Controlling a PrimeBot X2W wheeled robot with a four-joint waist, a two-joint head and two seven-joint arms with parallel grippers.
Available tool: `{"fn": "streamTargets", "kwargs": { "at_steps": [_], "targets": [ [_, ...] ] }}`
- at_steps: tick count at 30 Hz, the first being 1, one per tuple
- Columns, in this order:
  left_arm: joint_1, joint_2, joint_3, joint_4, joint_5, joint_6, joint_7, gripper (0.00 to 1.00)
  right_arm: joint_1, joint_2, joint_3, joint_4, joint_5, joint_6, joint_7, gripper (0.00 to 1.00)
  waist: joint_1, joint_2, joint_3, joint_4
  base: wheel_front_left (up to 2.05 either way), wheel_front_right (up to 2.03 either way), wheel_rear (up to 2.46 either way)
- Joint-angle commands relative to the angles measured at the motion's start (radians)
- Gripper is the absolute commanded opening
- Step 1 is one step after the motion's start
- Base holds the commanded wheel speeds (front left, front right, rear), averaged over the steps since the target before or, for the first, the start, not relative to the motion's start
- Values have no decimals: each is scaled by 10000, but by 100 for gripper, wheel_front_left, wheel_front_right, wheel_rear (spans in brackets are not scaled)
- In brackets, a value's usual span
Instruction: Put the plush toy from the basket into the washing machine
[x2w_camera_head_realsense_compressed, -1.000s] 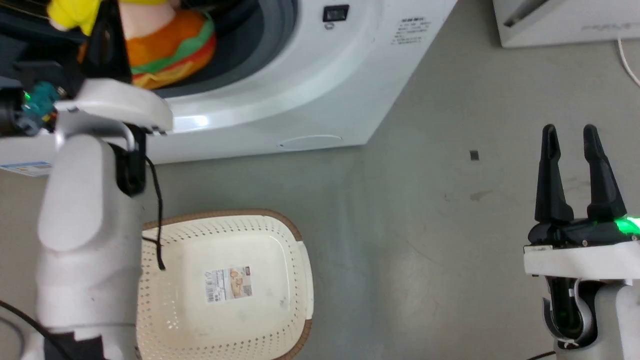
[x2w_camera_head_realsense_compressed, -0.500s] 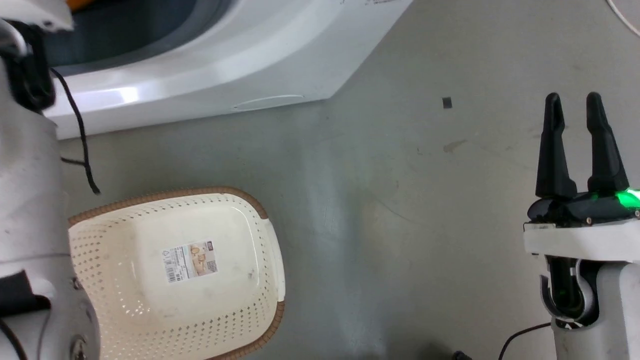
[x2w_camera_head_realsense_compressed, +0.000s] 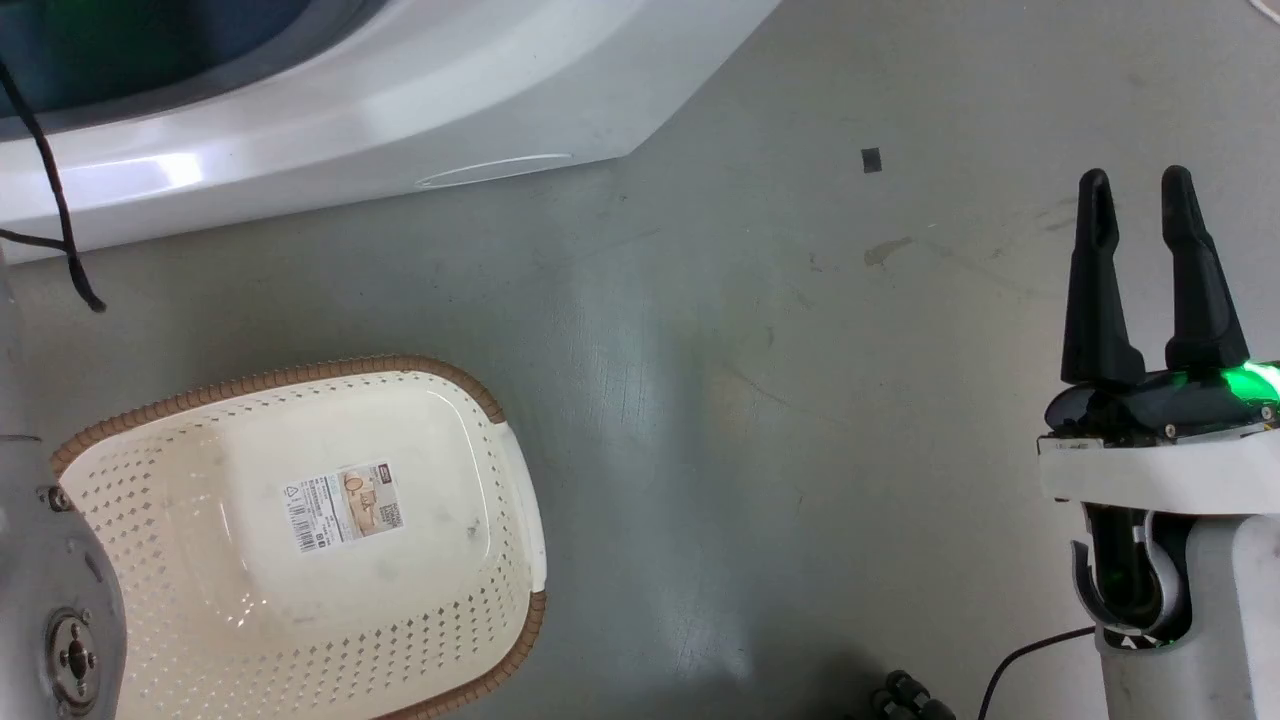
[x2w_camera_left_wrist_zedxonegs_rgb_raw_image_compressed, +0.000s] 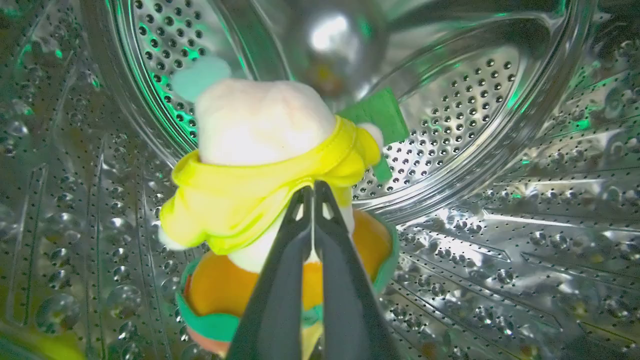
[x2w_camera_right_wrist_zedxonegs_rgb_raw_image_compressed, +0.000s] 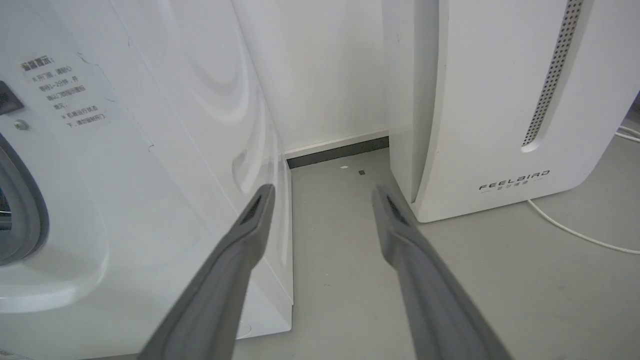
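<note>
In the left wrist view the plush toy (x2w_camera_left_wrist_zedxonegs_rgb_raw_image_compressed: 260, 165), pale peach with a yellow shirt and an orange-green burger part, hangs inside the shiny steel drum (x2w_camera_left_wrist_zedxonegs_rgb_raw_image_compressed: 480, 125) of the washing machine (x2w_camera_head_realsense_compressed: 400, 110). My left gripper (x2w_camera_left_wrist_zedxonegs_rgb_raw_image_compressed: 314, 192) is shut on the toy's yellow shirt. The cream basket (x2w_camera_head_realsense_compressed: 180, 600) with its brown rim lies on the floor at the lower left of the head view, holding nothing but its label (x2w_camera_head_realsense_compressed: 345, 505). My right gripper (x2w_camera_head_realsense_compressed: 1135, 190) is open over the floor at the right, nothing between its fingers; it also shows in the right wrist view (x2w_camera_right_wrist_zedxonegs_rgb_raw_image_compressed: 322, 195).
The white FEELBIRD appliance (x2w_camera_right_wrist_zedxonegs_rgb_raw_image_compressed: 500, 100) stands to the right of the washing machine (x2w_camera_right_wrist_zedxonegs_rgb_raw_image_compressed: 125, 175), with a narrow floor gap between them. A white cable (x2w_camera_right_wrist_zedxonegs_rgb_raw_image_compressed: 575, 230) lies on the floor beside it. A black cable (x2w_camera_head_realsense_compressed: 50, 190) hangs from my left arm.
The head camera has swung, so most of the washer opening, the toy and most of my left arm have left its picture and the basket sits lower left. The right gripper stays open.
</note>
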Motion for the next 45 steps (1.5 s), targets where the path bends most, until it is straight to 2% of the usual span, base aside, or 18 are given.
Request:
{"fn": "streamTargets", "kwargs": {
  "at_steps": [1, 13, 17, 24, 35, 45],
  "targets": [
    [-154, 64, 4, 71, 64, 36, -55, 100, -128, -4, -5, -16, 6, -7, -44, 100, -1, 0, 3, 17, 0, 0, 0],
    [830, -354, -54, 321, 68, 113, -55, 100, -40, -4, 41, 113, -336, -7, -44, 100, -1, 0, -671, 396, 0, 0, 0],
    [1673, -686, -16, 63, 146, 448, -55, 100, 144, -4, 1, 194, -539, -7, -44, 100, -1, 0, -1205, 652, 0, 0, 0],
    [2891, -1186, -147, -540, 257, 620, -55, 100, 427, -4, -43, 282, -1031, -7, -44, 100, -1, 0, -1933, 1067, 0, 0, 0],
    [5363, -2021, -313, -2637, 375, 884, -55, 100, 985, -4, -305, 291, -1843, -7, -44, 100, -1, 0, -3286, 1726, 0, 0, 0],
    [7759, -2418, -949, -4212, 510, 743, -55, 100, 1857, -4, -495, 369, -2206, -7, -44, 100, -1, 0, -4621, 2147, 0, 0, 0]
  ]
}}
